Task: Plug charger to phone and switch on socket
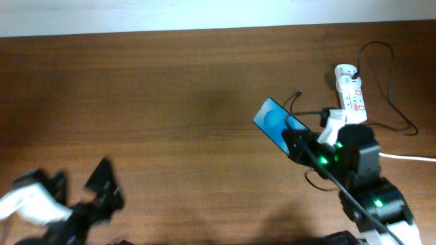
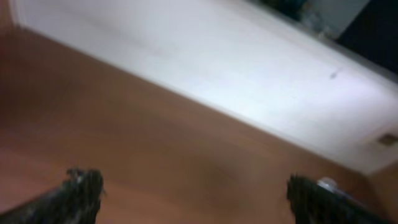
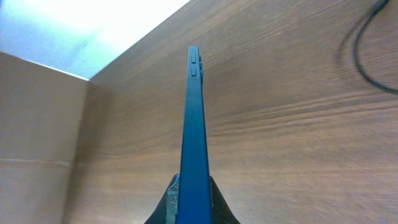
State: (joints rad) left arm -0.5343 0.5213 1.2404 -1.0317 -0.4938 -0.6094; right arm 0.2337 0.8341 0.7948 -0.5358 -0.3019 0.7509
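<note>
My right gripper (image 1: 294, 141) is shut on the phone (image 1: 274, 122), a slim blue-screened handset held up off the wood table at centre right. In the right wrist view I see the phone (image 3: 193, 130) edge-on, clamped between my fingers (image 3: 193, 198). The white socket (image 1: 351, 95) with red-marked switches lies at the far right. The charger (image 1: 390, 92), a thin black cable, loops from it; its connector tip (image 1: 298, 94) lies just behind the phone. A stretch of cable shows in the right wrist view (image 3: 364, 53). My left gripper (image 1: 102, 185) is open and empty at the front left.
A thick white cord (image 1: 409, 157) runs off the right edge. The table's back edge meets a white wall (image 1: 204, 13). The left wrist view shows my open fingers (image 2: 193, 193) over bare wood below the white wall (image 2: 249, 68).
</note>
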